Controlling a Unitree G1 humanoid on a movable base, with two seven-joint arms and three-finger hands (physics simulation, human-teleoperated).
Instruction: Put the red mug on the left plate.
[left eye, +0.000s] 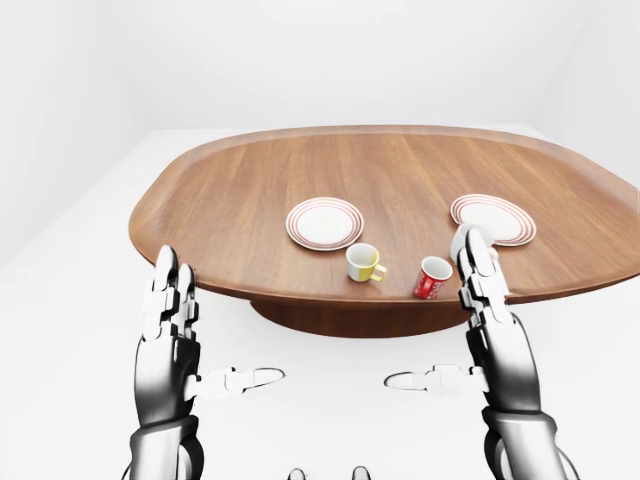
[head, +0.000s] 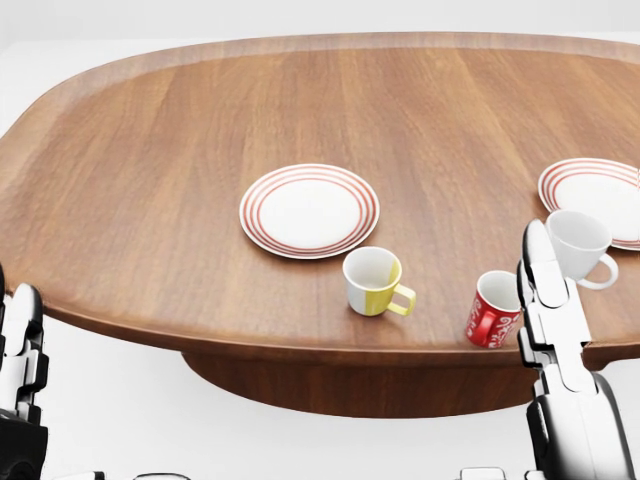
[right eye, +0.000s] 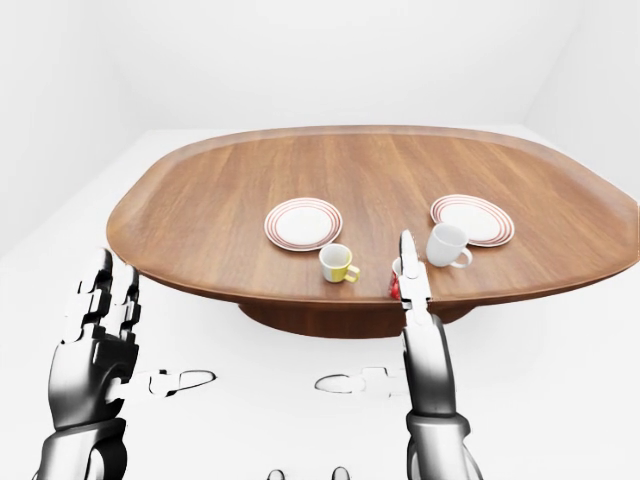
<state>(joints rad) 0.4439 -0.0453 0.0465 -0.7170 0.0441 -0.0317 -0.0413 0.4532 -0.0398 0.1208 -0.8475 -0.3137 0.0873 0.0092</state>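
Stands upright near the table's (head: 150, 160) lower edge in the head view: the red mug (head: 494, 309), handle turned toward the view's left, with the yellow mug (head: 372, 281) just beside it on the left and the left plate (head: 309, 210) beyond that mug, up and to the left, apart from both. Sits up and to the right of the red mug: the white mug (head: 579, 246), touching or overlapping the rim of the right plate (head: 592, 196), which runs off the head view's right edge. Shows whole only in the eye views, that right plate. Rises just right of the red mug in the head view: the right hand (head: 551, 300), fingers straight and spread apart, holding nothing, partly covering the white mug in the left-eye view and the red mug in the right-eye view. Appears only as a sliver at the head view's lower left, well apart from the red mug: the left hand (left eye: 168, 305), shown fully in the left-eye view, fingers extended and apart, clear of the table.
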